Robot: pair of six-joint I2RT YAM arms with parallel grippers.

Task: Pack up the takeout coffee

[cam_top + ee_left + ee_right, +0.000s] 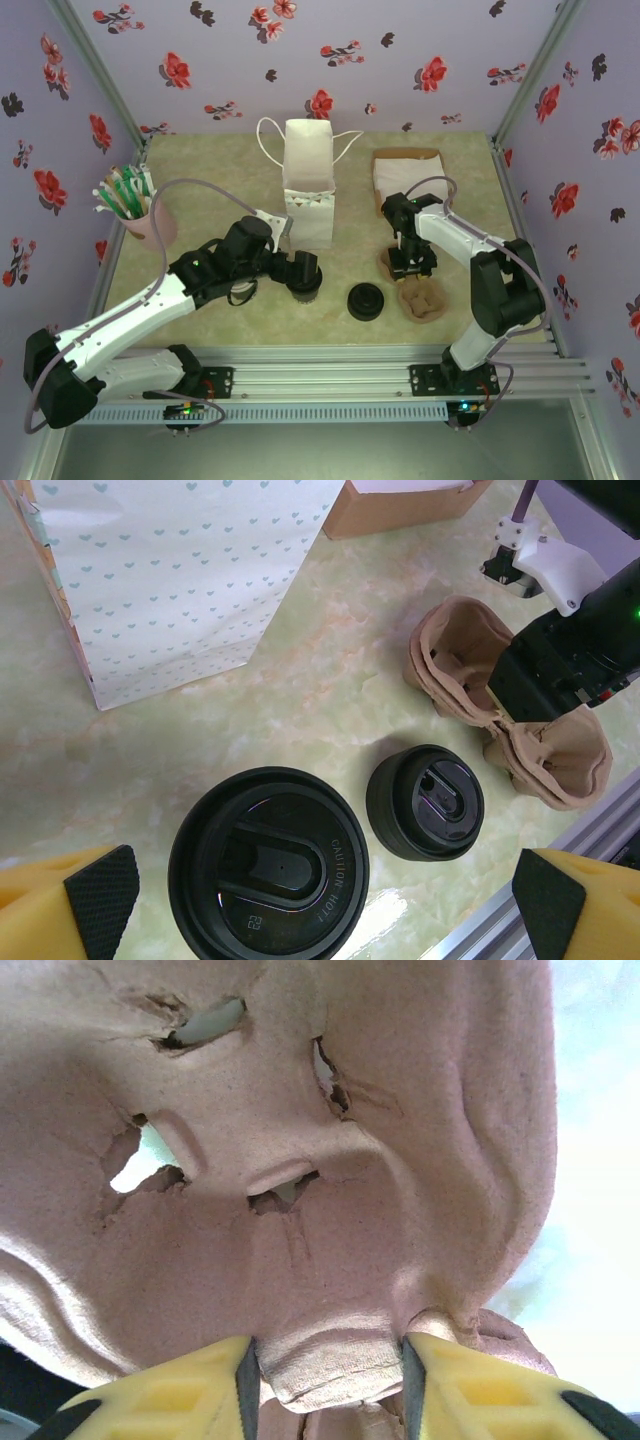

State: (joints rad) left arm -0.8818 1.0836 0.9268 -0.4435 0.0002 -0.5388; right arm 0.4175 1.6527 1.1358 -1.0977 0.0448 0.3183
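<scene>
The takeout coffee [268, 862] stands on the table, its round black lid facing up at me in the left wrist view. My left gripper [320, 905] hovers over it, open wide, with a yellow finger [70, 905] on either side and apart from the lid. From above, the left gripper [302, 272] hangs just in front of the white paper bag [308, 185]. My right gripper [325, 1380] is closing on a fold of the brown pulp cup carrier [300, 1160], a pad on either side of it. Seen from overhead, that right gripper [412, 264] sits on the carrier [423, 300].
A stack of loose black lids [366, 301] lies between the coffee and the carrier, also the lids [425, 802]. A brown box [408, 170] stands at the back right. A pink cup of utensils [135, 210] is at the left. A metal rail [400, 365] borders the near edge.
</scene>
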